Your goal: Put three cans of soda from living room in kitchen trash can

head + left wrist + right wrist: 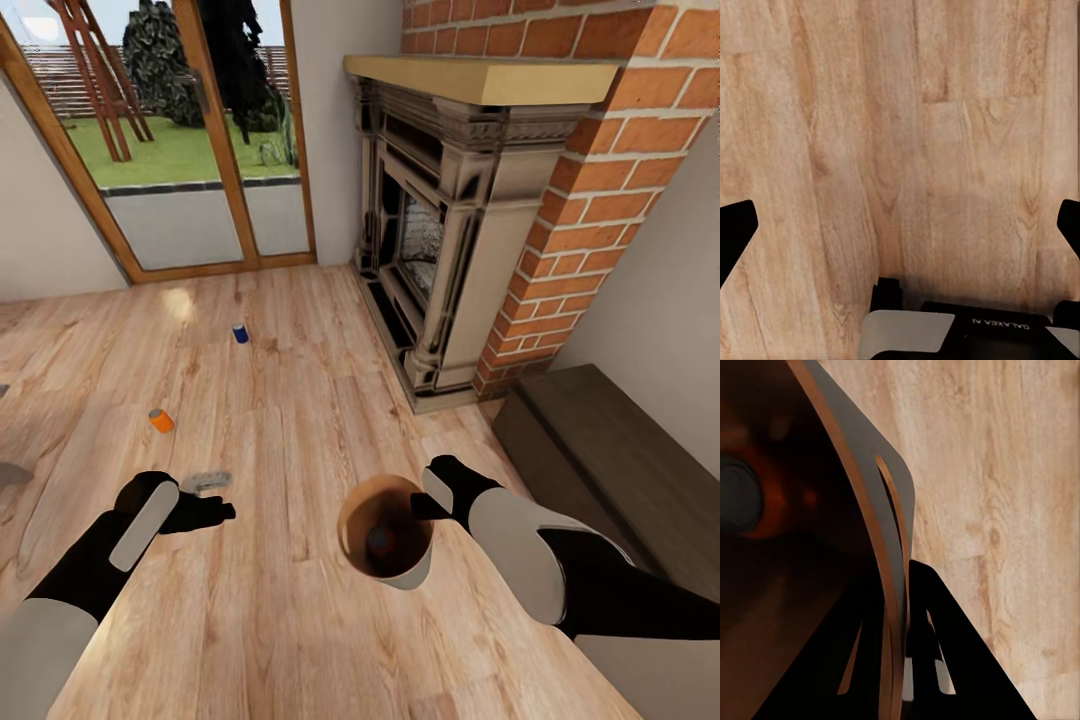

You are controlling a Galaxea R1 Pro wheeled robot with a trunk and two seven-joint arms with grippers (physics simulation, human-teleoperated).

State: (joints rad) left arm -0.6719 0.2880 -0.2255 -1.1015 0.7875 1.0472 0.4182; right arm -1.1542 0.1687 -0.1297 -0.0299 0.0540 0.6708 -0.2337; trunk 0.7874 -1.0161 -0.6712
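Gripping the bin's rim, the right end effector is partly hidden; one can is dimly seen inside. The left end effector is spread wide, with the orange can and blue can farther off on the floor.

Can inside the bin — dim, colour unclear.

— Where are the cans?

— A dark blue can of soda stands upright on the wood plank floor, out toward the glass doors. An orange can of soda stands upright on the same floor, well apart from it.

— And the third?

— The third can, grey top showing, sits inside the copper-brown trash can, deep in its dark interior.

— The bin itself?

— Round, tilted, its mouth facing up, an oval handle slot near the rim, held above the floor.
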